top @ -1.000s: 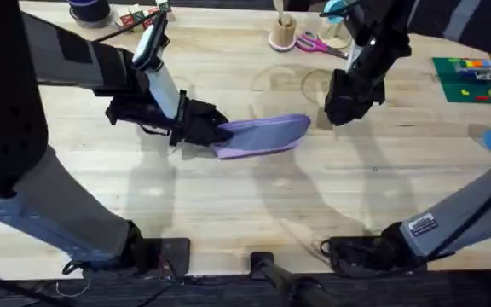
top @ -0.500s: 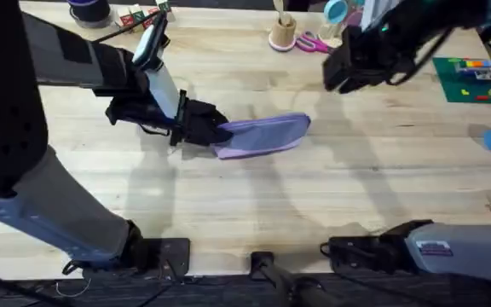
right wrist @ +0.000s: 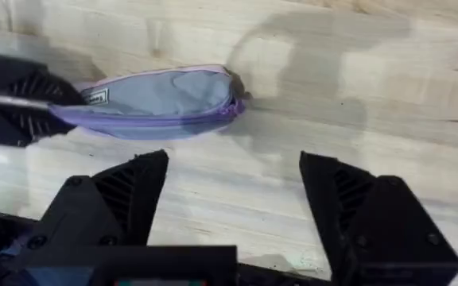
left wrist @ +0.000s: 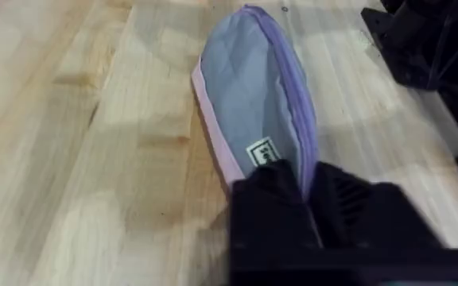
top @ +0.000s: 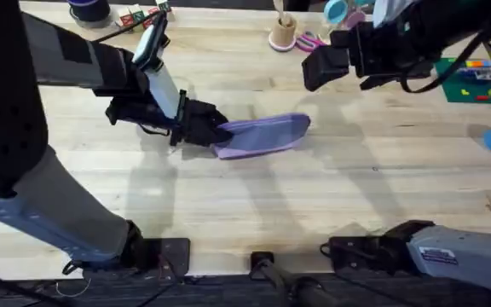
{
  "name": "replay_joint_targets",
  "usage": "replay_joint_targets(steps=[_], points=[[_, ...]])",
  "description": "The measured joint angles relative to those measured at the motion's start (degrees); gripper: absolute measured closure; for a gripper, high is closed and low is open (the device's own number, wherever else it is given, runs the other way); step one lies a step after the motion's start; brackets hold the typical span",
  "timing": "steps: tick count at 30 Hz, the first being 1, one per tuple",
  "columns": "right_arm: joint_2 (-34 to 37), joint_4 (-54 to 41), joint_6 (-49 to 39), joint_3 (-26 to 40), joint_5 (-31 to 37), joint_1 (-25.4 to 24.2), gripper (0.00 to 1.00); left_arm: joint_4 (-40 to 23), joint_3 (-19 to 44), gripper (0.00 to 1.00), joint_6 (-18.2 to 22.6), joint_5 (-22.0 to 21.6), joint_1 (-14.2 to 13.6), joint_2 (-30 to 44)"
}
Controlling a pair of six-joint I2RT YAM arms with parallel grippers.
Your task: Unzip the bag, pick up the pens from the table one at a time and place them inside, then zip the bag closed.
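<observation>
Pale wooden planks make up your desk (top: 254, 205), and the purple bag (top: 262, 135) lies on it near the middle, its zipper edge running along the near side. Your left arm reaches in from the lower left, forearm stretched low across the desk, and your left pincer (top: 214, 130) is pinching the bag's left end; in the left wrist view its fingers (left wrist: 273, 199) press together over the fabric beside a small label. Your right arm is raised high over the far side of the desk, well apart from the bag, with your right pincer (right wrist: 233, 199) spread wide, holding nothing.
</observation>
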Motion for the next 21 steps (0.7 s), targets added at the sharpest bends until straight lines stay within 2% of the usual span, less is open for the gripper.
replay_joint_targets(steps=[2,5,6,8,16,21], points=[[0.0,0.0,0.0,0.0,0.0,0.0,0.005,0.0,0.0,0.676,0.1,0.1,0.1,0.0],[0.0,0.0,0.0,0.0,0.0,0.0,0.005,0.5,0.0,0.182,0.0,0.2,0.2,0.0],[0.0,0.0,0.0,0.0,0.0,0.0,0.005,0.4,0.0,0.059,-0.1,0.2,0.2,0.0],[0.0,0.0,0.0,0.0,0.0,0.0,0.005,0.4,0.0,0.012,-0.2,0.2,0.2,0.0],[0.0,-0.4,-0.1,0.0,0.0,0.0,0.005,-0.7,0.0,0.002,-0.2,0.2,0.2,-0.4],[0.0,-2.1,-0.2,0.0,0.0,0.0,0.005,-1.9,0.8,0.002,-0.2,-2.9,0.2,-6.6]])
